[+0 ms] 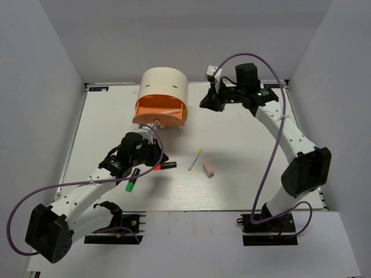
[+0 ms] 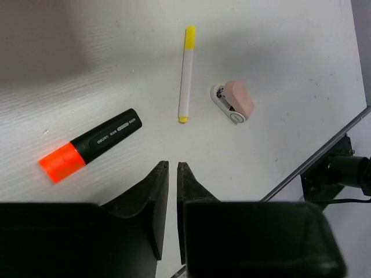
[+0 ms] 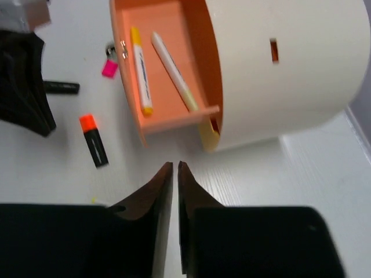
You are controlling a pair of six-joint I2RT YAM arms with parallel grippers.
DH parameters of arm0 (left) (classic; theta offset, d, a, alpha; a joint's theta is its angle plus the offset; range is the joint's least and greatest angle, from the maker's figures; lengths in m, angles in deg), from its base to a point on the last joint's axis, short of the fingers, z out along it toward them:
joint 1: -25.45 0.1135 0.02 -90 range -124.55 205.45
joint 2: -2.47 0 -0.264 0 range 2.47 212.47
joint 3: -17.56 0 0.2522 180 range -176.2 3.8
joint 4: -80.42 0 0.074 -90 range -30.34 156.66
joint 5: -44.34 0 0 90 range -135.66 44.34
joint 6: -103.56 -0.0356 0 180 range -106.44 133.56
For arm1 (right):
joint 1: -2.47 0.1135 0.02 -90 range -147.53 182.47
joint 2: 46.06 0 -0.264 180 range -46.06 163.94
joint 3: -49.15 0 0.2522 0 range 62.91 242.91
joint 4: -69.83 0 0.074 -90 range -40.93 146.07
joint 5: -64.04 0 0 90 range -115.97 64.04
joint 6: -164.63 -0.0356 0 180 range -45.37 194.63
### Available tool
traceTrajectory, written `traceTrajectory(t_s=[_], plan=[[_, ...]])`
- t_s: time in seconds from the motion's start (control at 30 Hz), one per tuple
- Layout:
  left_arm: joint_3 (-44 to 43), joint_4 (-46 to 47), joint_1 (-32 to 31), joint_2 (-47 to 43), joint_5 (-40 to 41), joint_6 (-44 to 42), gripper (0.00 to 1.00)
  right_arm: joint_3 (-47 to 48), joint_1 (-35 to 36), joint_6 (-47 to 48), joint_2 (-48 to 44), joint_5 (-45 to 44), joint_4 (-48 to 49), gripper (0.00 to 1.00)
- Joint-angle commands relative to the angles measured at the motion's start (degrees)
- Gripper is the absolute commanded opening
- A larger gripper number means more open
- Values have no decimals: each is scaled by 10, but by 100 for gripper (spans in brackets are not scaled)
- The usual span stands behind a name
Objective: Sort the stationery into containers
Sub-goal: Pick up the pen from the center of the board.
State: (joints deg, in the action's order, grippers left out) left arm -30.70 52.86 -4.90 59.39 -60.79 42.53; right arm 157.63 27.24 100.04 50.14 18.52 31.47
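The left gripper (image 2: 172, 169) is held low over the white table (image 2: 301, 40), its two fingers drawn almost together with only a thin slit left between them and nothing gripped. Just ahead of its fingertips and off to the left of the wrist view, the orange-red highlighter (image 2: 93, 143) is seen lying flat and slanted, its bright cap end lower in the view. Straight ahead of the fingertips, a little farther out, a white stick with yellow tips (image 2: 185, 74) is laid lengthwise away from the gripper. The pink stapler (image 2: 235, 101) rests just beside that stick, on the right of the view, apart from it. In the overhead view the green highlighter (image 1: 131, 185) is seen behind this gripper, close beside the left forearm.

The right gripper (image 3: 175, 168) is poised to the right of the cream cabinet (image 3: 290, 75), its fingers likewise nearly closed and holding nothing. Directly ahead of its fingertips the orange drawer (image 3: 162, 124) is pulled out, and two white sticks (image 3: 141, 72) are seen lying inside on its floor, angled apart. An edge of the yellow drawer (image 3: 210, 136) shows just beneath it. Beyond the drawer front a pink highlighter cap (image 3: 109, 68) can be made out; its body cannot be told clearly.
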Motion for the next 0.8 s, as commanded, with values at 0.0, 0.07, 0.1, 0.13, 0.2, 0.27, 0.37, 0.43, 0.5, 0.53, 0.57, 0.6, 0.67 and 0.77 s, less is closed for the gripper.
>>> traceTrajectory(t_s=[0.0, 0.07, 0.1, 0.13, 0.2, 0.27, 0.37, 0.43, 0.5, 0.53, 0.57, 0.6, 0.67, 0.77], plan=[[-23, 18, -12, -30, 61, -8, 26, -77, -12, 164, -51, -15, -83, 23], [-39, 18, -12, -45, 101, -8, 34, -149, -8, 300, -70, -41, -165, 41], [-39, 13, -12, -58, 135, -15, 38, -191, -7, 323, -89, -48, -178, 45], [-46, 13, -12, -65, 149, -21, 45, -210, -4, 359, -95, -55, -178, 51], [-54, 24, -12, -65, 157, -39, 47, -251, -4, 395, -109, -82, -161, 53], [-61, 40, -12, -57, 137, -53, 50, -266, -4, 405, -107, -93, -153, 53], [-66, 63, -12, -22, 58, -74, 55, -255, -7, 401, -82, -95, -151, 53], [-79, 63, -25, 31, 32, -80, 56, -251, -9, 378, -72, -99, -146, 53], [-85, 57, -34, 68, 32, -86, 58, -249, -10, 360, -69, -90, -143, 53], [-91, 57, -42, 68, 41, -86, 59, -249, -8, 359, -69, -88, -142, 53], [-91, 68, -42, 73, 46, -86, 60, -252, -8, 359, -70, -85, -144, 53], [-91, 76, -50, 73, 46, -91, 62, -255, -6, 359, -71, -83, -142, 53], [-91, 89, -59, 87, 46, -91, 65, -261, -4, 357, -73, -82, -133, 56], [-96, 89, -85, 115, 62, -97, 66, -261, -11, 350, -67, -96, -128, 61]])
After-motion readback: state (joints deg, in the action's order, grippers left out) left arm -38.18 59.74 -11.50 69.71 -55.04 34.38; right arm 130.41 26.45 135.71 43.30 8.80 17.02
